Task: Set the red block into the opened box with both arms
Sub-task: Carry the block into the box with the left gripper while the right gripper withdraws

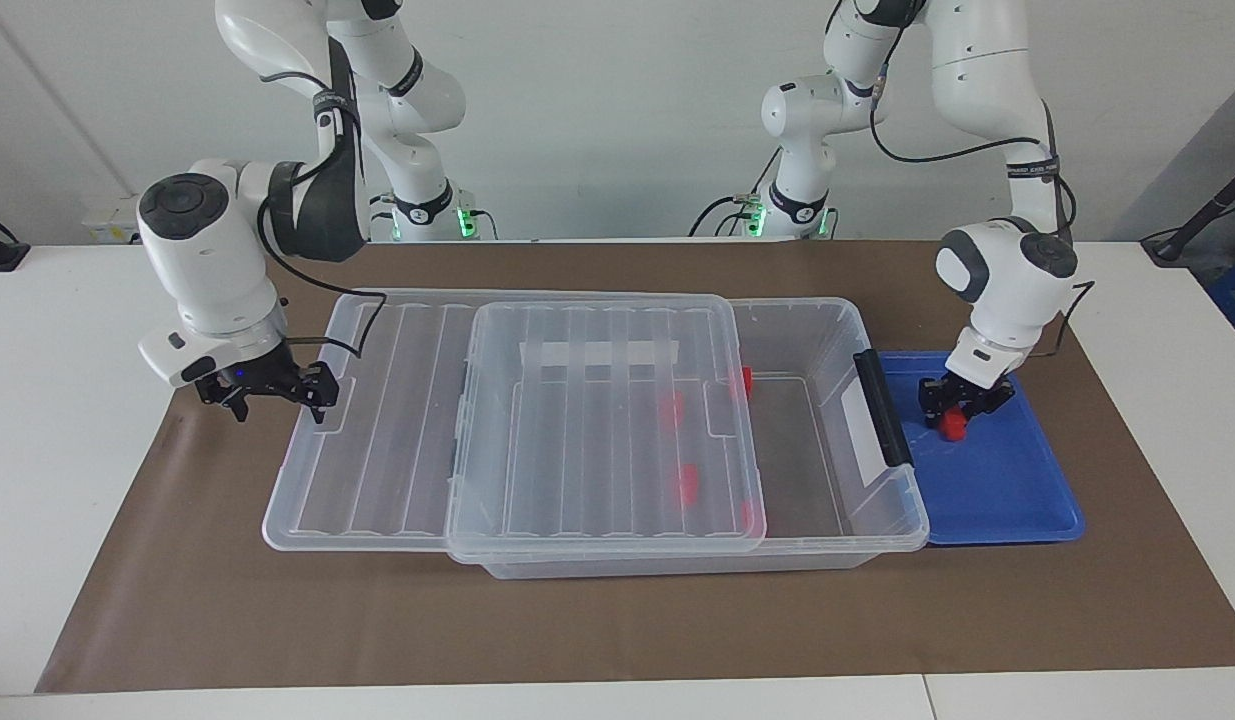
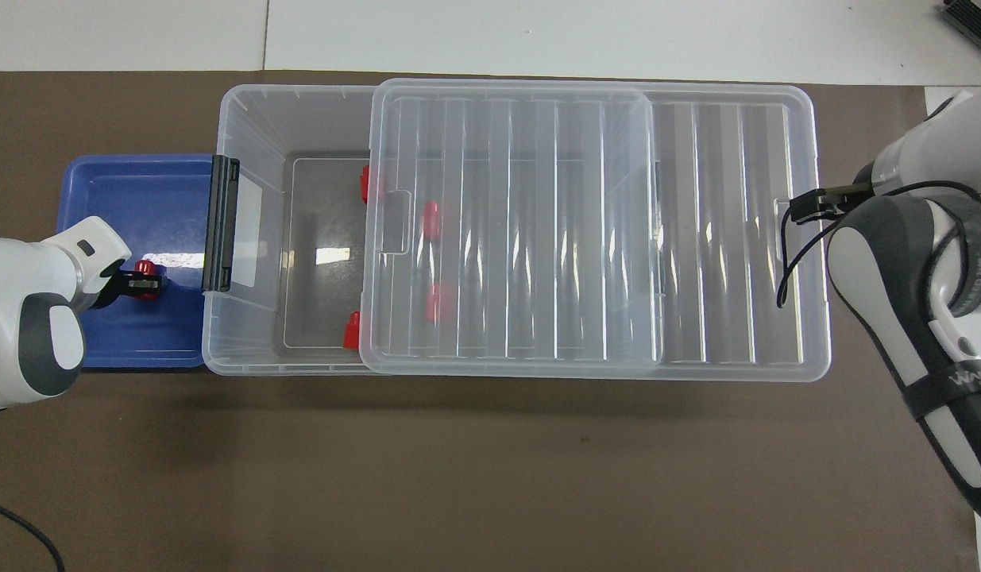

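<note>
One red block (image 1: 953, 429) (image 2: 144, 267) lies in the blue tray (image 1: 1007, 490) (image 2: 140, 183), and my left gripper (image 1: 954, 416) (image 2: 147, 280) is closing on it, low over the tray. The clear box (image 1: 882, 505) (image 2: 244, 119) is partly uncovered at the tray's end. Its ribbed lid (image 1: 577, 440) (image 2: 538, 238) overhangs the box toward the right arm's end. My right gripper (image 1: 267, 392) (image 2: 808, 208) is at the lid's end rim, fingers spread, one fingertip against the rim. Several red blocks (image 1: 745, 380) (image 2: 364, 184) lie inside the box.
The box's black handle bar (image 1: 882, 420) (image 2: 222, 222) stands between the tray and the box's open part. A brown mat (image 1: 617, 620) (image 2: 458, 477) covers the table under everything.
</note>
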